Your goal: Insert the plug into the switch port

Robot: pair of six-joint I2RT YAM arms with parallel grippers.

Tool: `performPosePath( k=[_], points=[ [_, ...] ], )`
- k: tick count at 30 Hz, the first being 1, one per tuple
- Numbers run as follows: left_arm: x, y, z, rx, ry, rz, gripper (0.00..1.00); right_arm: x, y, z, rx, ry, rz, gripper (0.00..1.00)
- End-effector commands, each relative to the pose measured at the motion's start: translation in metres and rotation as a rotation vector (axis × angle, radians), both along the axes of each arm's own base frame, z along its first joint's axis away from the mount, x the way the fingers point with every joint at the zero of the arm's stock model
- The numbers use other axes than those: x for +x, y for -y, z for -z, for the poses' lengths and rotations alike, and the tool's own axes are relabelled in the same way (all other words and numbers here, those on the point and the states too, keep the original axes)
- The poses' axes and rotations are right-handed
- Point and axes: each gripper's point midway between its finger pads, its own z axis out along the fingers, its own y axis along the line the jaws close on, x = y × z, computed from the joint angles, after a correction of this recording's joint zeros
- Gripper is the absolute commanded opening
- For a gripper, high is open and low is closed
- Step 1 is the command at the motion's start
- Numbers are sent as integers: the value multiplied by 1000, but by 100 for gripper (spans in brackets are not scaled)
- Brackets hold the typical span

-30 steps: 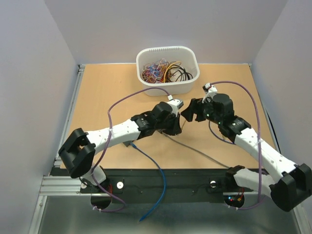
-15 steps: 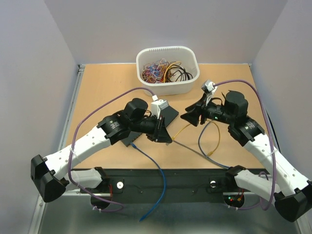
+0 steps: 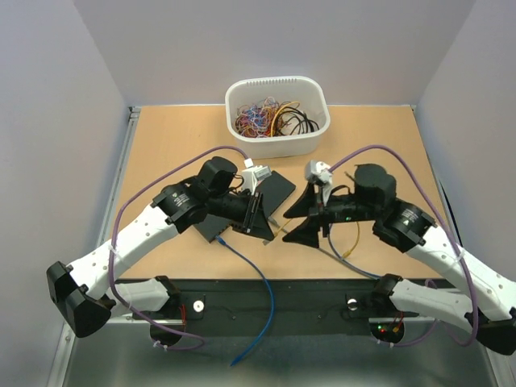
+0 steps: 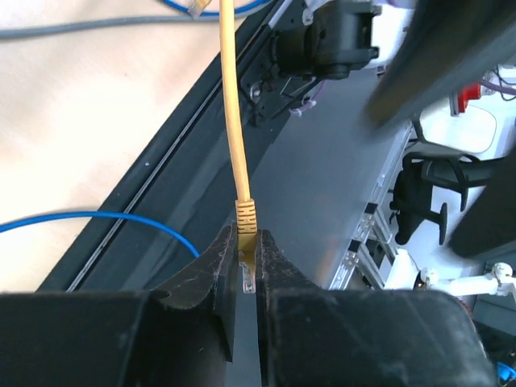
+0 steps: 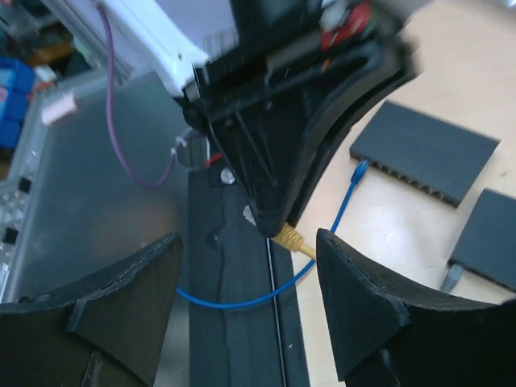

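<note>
My left gripper (image 3: pixel 264 219) is shut on a yellow plug (image 4: pixel 247 232) and holds it off the table; the yellow cable (image 4: pixel 232 97) runs away from the fingers. In the right wrist view the plug (image 5: pixel 289 239) pokes out of the left fingertips. My right gripper (image 3: pixel 295 219) is open wide and empty, facing the left gripper, with the plug just ahead between its fingers (image 5: pixel 133 302). Two black switches lie on the table: one (image 3: pixel 211 229) under the left arm, its port row showing in the right wrist view (image 5: pixel 423 149), and one (image 3: pixel 274 189) behind the left gripper.
A blue cable (image 3: pixel 256 278) is plugged into the near switch and trails over the front rail. A grey cable (image 3: pixel 347 260) runs to the right front. A white bin (image 3: pixel 276 89) of tangled cables stands at the back. The black front rail (image 5: pixel 242 322) is just below the grippers.
My right gripper has swung left and down to face the left gripper and is still open wide. My left gripper, still shut on the yellow plug, has moved up and turned.
</note>
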Motion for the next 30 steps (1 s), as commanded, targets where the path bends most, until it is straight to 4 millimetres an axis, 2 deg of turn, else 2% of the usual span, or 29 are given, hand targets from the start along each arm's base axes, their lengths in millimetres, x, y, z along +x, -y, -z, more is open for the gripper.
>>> performPosePath(
  k=[1, 4, 11, 17, 22, 25, 26, 30],
  points=[
    [0, 0, -39, -80, 66, 32, 0, -6, -21, 28, -122, 30, 38, 72],
    [3, -2, -42, -73, 73, 26, 0, -1, -27, 44, -176, 48, 80, 73],
    [4, -6, -49, -89, 86, 11, 0, 6, -29, 36, -171, 99, 92, 75],
    [2, -6, -49, -107, 77, 13, 0, 11, -41, 47, -206, 126, 131, 76],
    [3, -7, -48, -111, 77, 10, 0, 10, -46, 48, -217, 165, 169, 73],
    [3, -7, -50, -118, 78, 9, 0, 11, -48, 47, -210, 172, 183, 64],
    [4, -8, -51, -118, 81, 5, 0, 11, -49, 48, -209, 171, 187, 53],
    [6, -8, -45, -117, 82, 1, 0, 9, -52, 51, -196, 173, 195, 29]
  ],
)
